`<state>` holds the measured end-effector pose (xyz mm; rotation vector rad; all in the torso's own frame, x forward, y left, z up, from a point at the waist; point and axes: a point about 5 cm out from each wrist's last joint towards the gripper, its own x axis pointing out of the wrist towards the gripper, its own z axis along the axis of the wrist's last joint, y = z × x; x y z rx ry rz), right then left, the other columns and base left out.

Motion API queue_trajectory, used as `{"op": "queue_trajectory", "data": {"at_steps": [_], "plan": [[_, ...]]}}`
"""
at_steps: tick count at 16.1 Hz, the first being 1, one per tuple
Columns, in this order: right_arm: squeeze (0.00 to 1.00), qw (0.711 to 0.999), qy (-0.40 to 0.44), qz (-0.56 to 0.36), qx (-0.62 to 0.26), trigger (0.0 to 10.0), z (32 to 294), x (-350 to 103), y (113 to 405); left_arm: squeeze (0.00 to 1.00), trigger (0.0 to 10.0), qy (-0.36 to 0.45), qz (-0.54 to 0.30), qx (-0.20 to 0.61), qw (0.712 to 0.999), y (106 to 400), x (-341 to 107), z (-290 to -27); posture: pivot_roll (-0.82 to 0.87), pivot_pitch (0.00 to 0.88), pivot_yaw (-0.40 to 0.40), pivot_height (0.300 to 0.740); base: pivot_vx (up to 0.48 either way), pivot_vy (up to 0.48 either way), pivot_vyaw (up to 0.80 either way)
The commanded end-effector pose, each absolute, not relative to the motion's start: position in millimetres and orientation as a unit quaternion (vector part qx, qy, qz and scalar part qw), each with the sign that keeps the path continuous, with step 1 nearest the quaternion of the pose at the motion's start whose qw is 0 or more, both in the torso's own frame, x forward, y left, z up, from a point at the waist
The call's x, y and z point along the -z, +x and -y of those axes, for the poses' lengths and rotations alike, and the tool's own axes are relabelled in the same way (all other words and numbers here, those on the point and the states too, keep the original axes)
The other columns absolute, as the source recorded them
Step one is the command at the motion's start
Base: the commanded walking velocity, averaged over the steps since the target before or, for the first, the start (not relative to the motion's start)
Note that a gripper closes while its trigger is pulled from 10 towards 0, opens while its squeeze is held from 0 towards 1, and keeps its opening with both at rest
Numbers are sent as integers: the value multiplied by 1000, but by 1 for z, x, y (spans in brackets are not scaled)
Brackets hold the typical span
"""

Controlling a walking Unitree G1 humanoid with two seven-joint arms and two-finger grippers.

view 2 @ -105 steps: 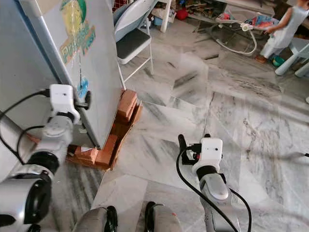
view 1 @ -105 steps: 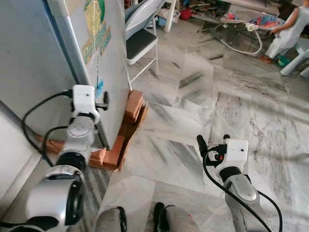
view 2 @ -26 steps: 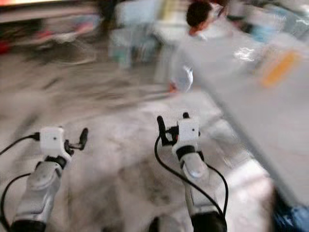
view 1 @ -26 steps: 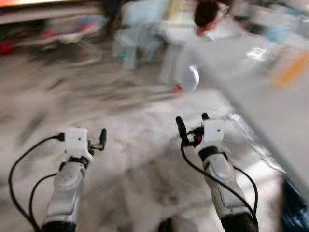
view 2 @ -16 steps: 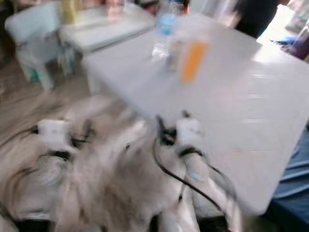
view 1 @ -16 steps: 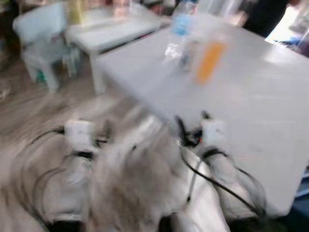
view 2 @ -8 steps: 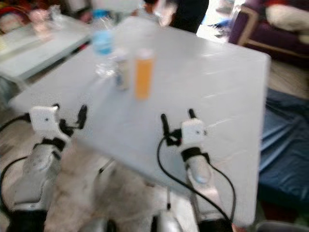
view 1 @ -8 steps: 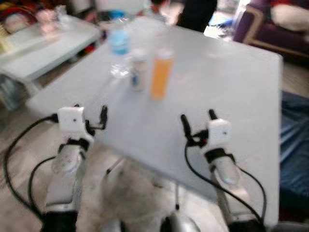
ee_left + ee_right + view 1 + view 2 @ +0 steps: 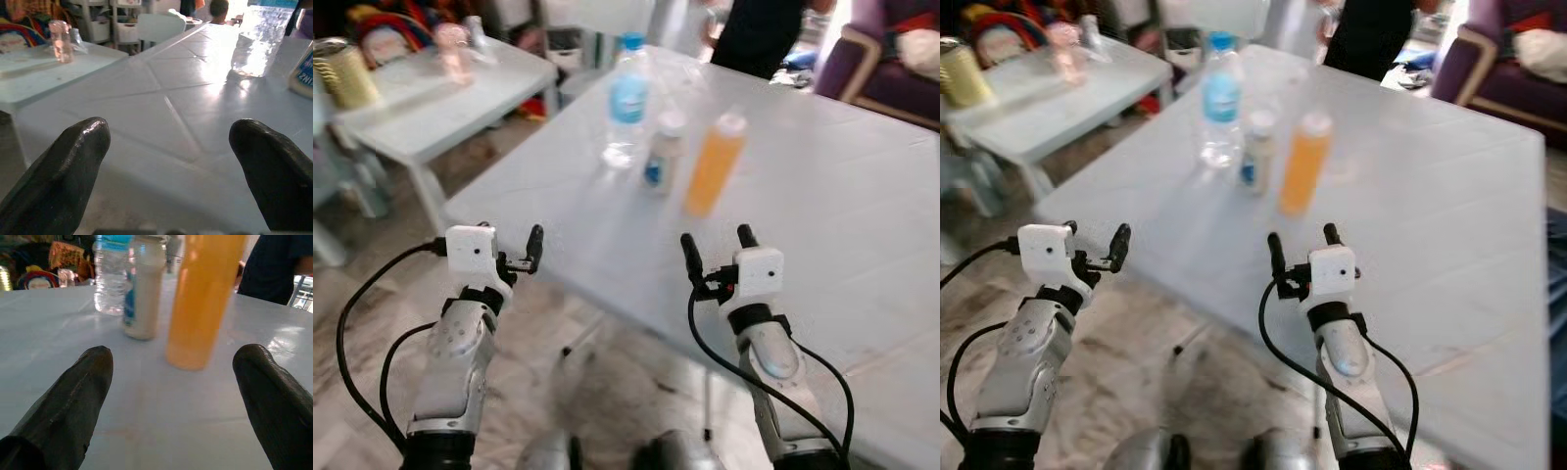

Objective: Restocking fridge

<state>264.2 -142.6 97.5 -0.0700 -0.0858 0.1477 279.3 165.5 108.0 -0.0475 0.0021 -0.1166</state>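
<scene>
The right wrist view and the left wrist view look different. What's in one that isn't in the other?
The right wrist view looks straight at the orange bottle and takes in the small white bottle except for its top. The left wrist view has a pink cup on the low side table and a white chair. Both take in the white table, the water bottle and open black fingers.

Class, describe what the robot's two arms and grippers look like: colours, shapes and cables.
Both arms are silver, jointed tubes ending in white boxy wrist blocks. Loose black cables loop along each. The left gripper and right gripper each carry two long, rounded black fingers.
</scene>
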Motion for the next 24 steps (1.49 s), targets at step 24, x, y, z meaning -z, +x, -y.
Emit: {"op": "queue_trajectory", "data": {"at_steps": [24], "plan": [[0, 996, -46, 79, -9, 10000, 168, -112, 262, 0, 10000, -8, 19, 14, 1000, 267, -105, -184, 48, 48, -47, 740, 108, 20, -327]]}}
